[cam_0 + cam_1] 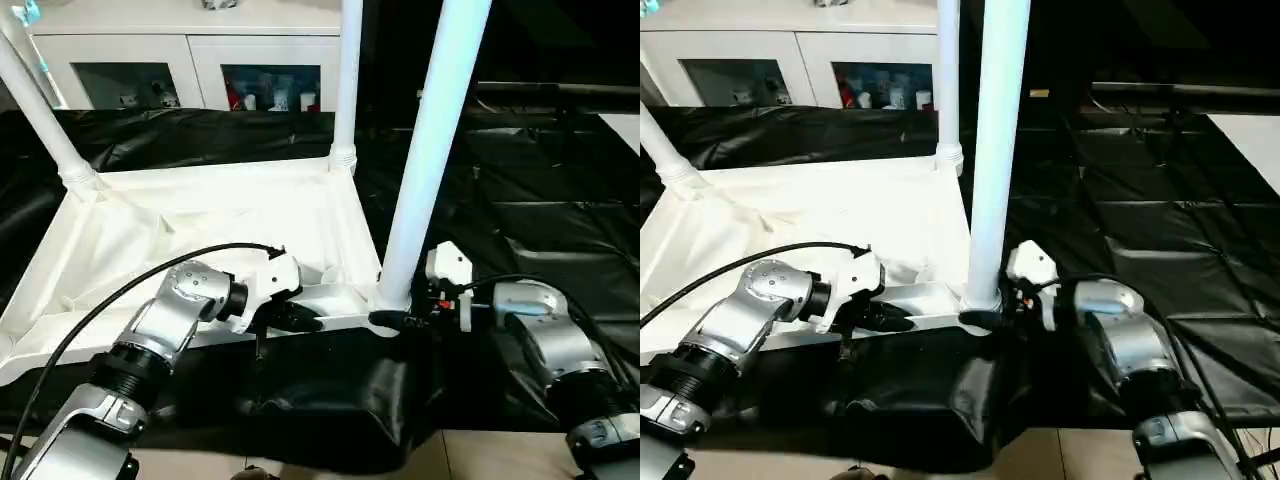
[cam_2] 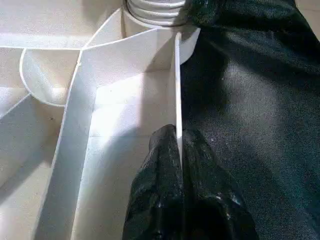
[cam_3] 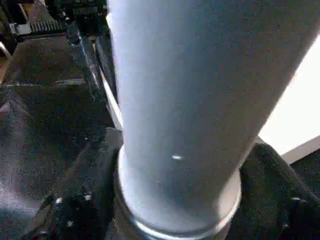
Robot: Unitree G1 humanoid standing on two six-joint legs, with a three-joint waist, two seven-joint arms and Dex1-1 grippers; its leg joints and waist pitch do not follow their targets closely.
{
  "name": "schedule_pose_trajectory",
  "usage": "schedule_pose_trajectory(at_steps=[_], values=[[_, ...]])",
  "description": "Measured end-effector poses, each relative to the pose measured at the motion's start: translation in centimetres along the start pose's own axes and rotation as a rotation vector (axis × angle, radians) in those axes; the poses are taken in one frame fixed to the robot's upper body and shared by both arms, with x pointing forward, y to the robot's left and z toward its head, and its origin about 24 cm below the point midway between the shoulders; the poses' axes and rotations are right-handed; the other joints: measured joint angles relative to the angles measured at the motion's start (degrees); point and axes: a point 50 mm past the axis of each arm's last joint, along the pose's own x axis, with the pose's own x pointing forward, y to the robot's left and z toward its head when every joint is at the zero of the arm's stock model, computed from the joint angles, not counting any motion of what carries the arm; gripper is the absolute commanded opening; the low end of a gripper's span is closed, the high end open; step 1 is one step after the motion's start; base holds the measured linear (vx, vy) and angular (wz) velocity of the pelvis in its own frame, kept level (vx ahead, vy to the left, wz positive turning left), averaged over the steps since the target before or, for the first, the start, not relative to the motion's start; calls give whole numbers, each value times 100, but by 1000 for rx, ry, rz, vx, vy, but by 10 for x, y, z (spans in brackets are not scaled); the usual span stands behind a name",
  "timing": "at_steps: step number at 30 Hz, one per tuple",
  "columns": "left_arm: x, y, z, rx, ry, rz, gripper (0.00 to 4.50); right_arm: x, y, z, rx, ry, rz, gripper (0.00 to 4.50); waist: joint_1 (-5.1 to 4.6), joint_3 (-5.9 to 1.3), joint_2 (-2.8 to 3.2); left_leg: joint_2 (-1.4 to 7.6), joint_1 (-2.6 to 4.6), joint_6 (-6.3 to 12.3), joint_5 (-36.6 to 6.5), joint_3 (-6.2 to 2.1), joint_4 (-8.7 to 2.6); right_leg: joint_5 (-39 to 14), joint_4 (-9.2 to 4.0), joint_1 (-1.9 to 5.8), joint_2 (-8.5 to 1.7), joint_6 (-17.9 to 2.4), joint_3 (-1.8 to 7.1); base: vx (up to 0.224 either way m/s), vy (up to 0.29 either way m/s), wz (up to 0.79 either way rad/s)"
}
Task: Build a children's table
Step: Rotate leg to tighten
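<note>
We pinch the tabletop (image 1: 200, 225) rim at lower centre with our left gripper (image 2: 178, 150); our right gripper (image 3: 175, 210) clamps the near leg (image 1: 430, 150). No writing is legible.

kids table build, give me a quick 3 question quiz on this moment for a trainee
1. True or false: the left claw pinches the tabletop rim.
2. How many legs stand up from the tabletop's corners? A) one B) three C) four
3. Fill in: the right claw sits at the base of the near ____.

Key: 1 true. 2 B: the near leg, the far right leg and the far left leg. 3 leg.
</note>
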Motion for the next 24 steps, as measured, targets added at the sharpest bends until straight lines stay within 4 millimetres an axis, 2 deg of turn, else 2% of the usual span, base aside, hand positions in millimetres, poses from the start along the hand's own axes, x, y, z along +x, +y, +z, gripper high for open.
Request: schedule_pose_trajectory(at_steps=[4,12,15,19,24], values=[[0,0,0,-3,1,0,0,0,0,-1,-2,-3,0,275,-1,0,0,0,0,0,0,0,4,0,6,0,0,0,1,0,0,0],[0,0,-1,-4,4,8,0,1,0,-3,-2,-14,-10,270,-4,0,0,1,1,0,0,0,7,0,9,0,0,0,1,0,0,0],[4,5,0,-14,3,66,0,5,-3,-8,40,-55,-121,270,-22,0,-1,1,5,-12,-6,0,17,0,22,0,0,0,5,0,0,0],[12,15,6,-33,1,156,0,16,-10,-13,139,-128,-341,270,-93,0,-2,0,8,-25,-13,-1,28,2,32,2,-1,-2,10,0,0,0],[19,23,11,-58,2,224,0,32,-13,-11,197,-166,-526,269,-124,0,-2,1,8,-26,-13,-1,23,2,32,0,-1,-2,9,0,0,0]])
